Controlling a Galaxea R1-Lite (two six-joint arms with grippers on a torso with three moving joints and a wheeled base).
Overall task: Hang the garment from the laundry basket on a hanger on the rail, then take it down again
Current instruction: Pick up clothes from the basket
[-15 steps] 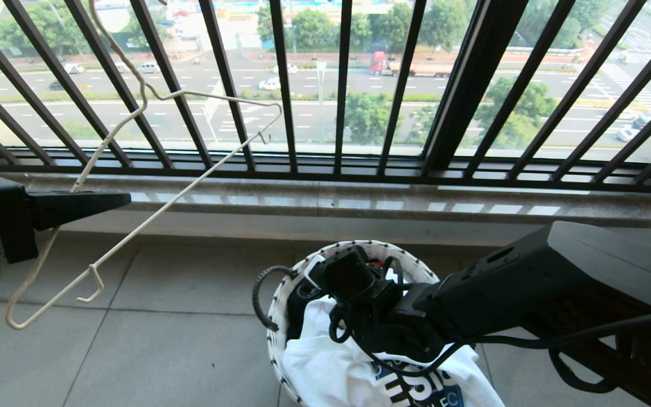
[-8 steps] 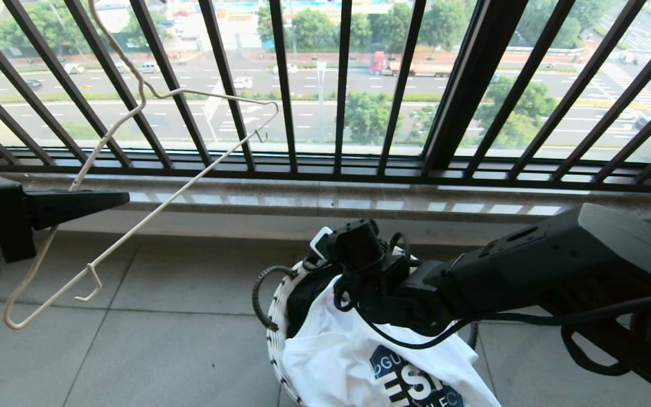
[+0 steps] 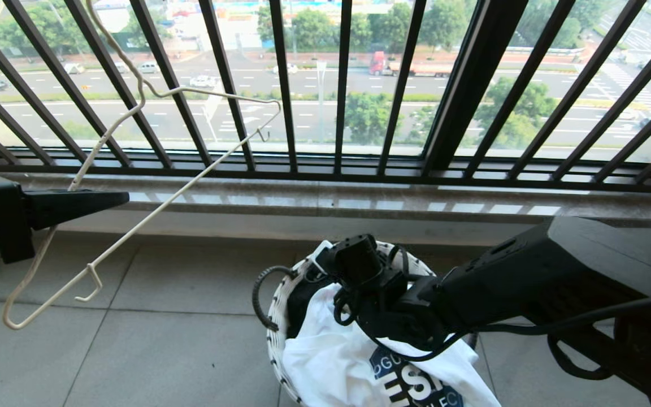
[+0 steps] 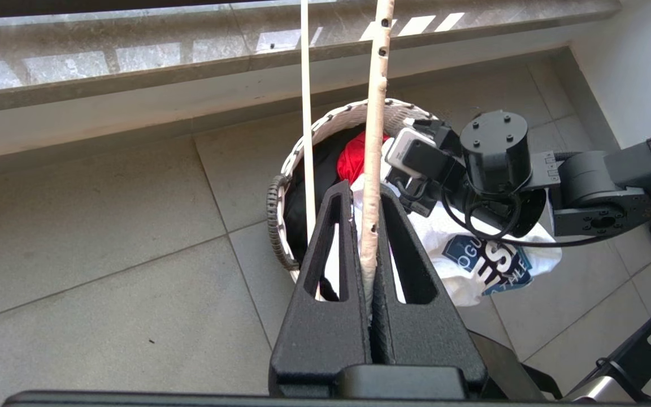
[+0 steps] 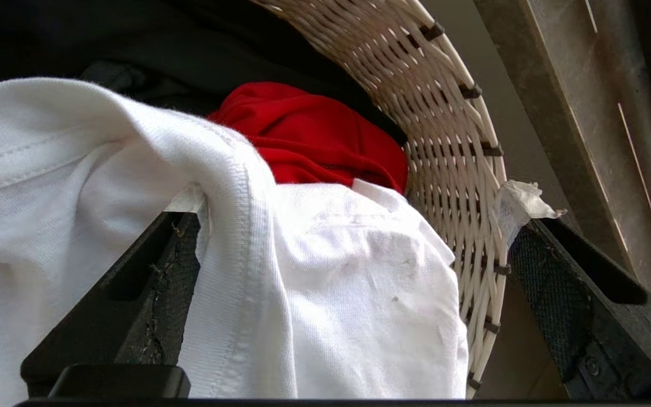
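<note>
You get strong daylight through the barred window (image 3: 325,85); the street beyond looks hazy and slightly washed out. The stone sill (image 3: 359,200) throws back pale glare patches. The floor tiles (image 3: 161,350) sit in soft, even light with only faint shadows. In the head view the bars splay outward toward the edges. In the right wrist view the white garment (image 5: 314,294) is sharp, while the basket's inside is very dark.
</note>
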